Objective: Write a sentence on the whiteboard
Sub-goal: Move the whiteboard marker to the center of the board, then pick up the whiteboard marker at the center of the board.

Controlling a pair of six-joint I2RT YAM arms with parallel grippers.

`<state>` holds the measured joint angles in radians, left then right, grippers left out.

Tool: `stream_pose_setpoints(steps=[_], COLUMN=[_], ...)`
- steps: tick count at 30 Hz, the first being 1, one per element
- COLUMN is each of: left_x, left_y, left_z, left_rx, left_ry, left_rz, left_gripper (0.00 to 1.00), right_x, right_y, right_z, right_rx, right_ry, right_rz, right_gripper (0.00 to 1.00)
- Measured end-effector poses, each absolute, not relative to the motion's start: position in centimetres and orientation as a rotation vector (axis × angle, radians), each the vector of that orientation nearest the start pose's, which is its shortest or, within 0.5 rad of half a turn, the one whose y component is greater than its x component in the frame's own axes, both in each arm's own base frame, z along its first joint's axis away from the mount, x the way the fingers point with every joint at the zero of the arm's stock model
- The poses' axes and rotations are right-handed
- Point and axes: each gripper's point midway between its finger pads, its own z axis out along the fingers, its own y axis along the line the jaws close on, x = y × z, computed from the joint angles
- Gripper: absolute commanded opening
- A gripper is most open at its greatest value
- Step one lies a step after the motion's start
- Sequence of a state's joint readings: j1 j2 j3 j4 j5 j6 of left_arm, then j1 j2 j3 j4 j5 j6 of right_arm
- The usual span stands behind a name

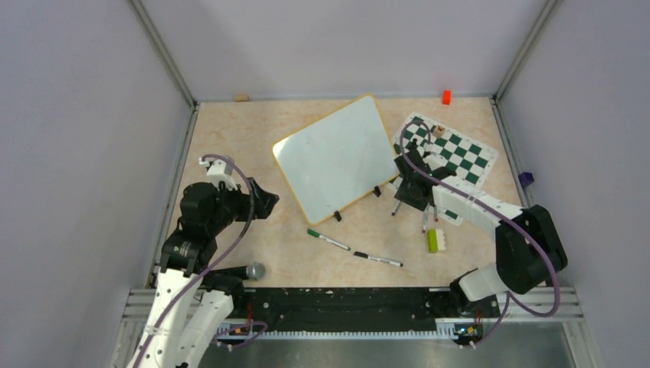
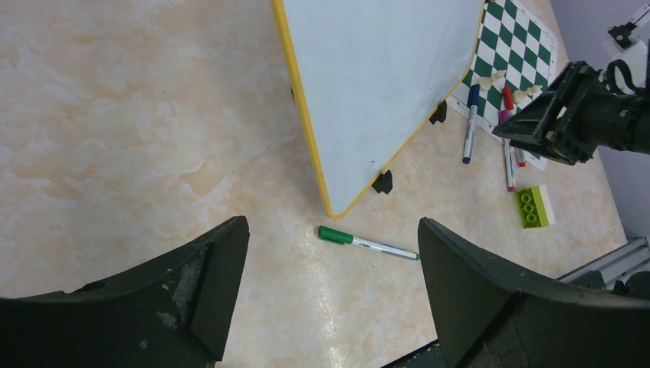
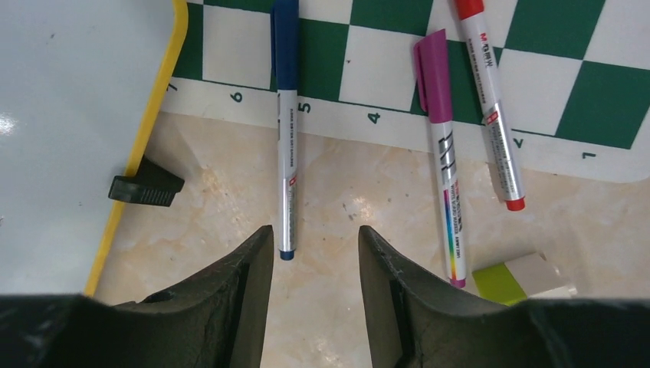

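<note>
Whiteboard [image 1: 337, 157] — centre of frame, lying askew, right corner of its yellow rim just beside chessboard [image 1: 460, 153]. Left tool [image 2: 331, 224]: wide, empty, open counter [image 1: 230, 130] at frame left. Right tool [image 3: 316, 234]: half-parted, empty — over blue marker [image 3: 287, 153], beside the board's lower-right edge.

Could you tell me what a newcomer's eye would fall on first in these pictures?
The large yellow-rimmed whiteboard, without writing, sits askew in the middle of the table, with a green-and-white chessboard just right of it. The right hand hangs open by a blue marker, which lies partly on the chessboard beside a purple marker and a red marker.
</note>
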<state>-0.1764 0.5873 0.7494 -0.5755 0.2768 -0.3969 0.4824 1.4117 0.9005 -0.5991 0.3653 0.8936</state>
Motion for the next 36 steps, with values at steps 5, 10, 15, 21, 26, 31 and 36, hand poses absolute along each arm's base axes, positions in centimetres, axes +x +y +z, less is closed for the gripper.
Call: stream_pose_setpoints(steps=[5,10,15,21,26,31,36], left_x=[22.1,22.1,22.1,22.0,22.0,22.0,22.0], left_y=[-10.4,-10.4,-10.4,-10.4,-10.4,-10.4,-10.4], left_z=[22.8,22.8,22.8,22.8,22.8,22.8,22.8], left_rx=[-0.040,-0.039,-0.040,-0.040,-0.040,-0.040,-0.040], left_ry=[2.024,2.024,2.024,2.023,2.023,2.023,2.023], left_rz=[-0.642,-0.642,-0.642,-0.641,-0.641,-0.641,-0.641], left_gripper=[0.86,0.86,0.86,0.86,0.86,0.86,0.86], right_x=[28.7,28.7,29.1,29.7,29.7,30.3,30.7], right_y=[12.2,12.3,12.9,13.5,13.0,13.2,13.6], right_z=[5.3,3.8,2.5,2.2,2.7,5.3,5.5], right_rx=[0.637,0.651,0.639,0.629,0.645,0.652,0.654], right_ry=[2.529,2.553,2.575,2.569,2.540,2.468,2.464], right_rz=[-0.036,-0.069,-0.081,-0.075,-0.085,-0.007,0.004], right_gripper=[0.41,0.32,0.33,0.33,0.37,0.40,0.40])
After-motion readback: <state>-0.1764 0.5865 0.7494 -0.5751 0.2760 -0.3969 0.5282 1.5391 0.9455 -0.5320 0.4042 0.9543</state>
